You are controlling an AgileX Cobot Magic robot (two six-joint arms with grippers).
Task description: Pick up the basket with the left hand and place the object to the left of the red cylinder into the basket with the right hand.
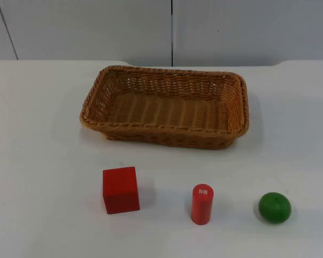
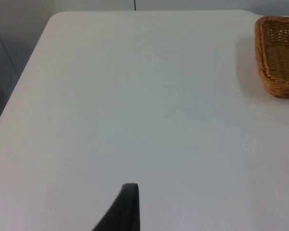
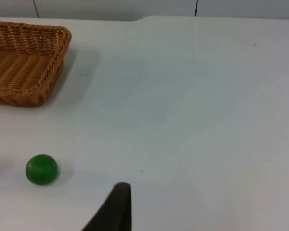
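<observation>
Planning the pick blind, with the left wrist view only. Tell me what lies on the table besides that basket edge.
Observer: A red cube stands in front of the basket, toward its left end.
Operator: Give me what's beside it.
Observer: A red cylinder stands upright to the cube's right, apart from it.
Operator: Go on to the right.
Observer: A green ball lies right of the cylinder. The right pincer hangs over bare table near the ball, touching nothing.
</observation>
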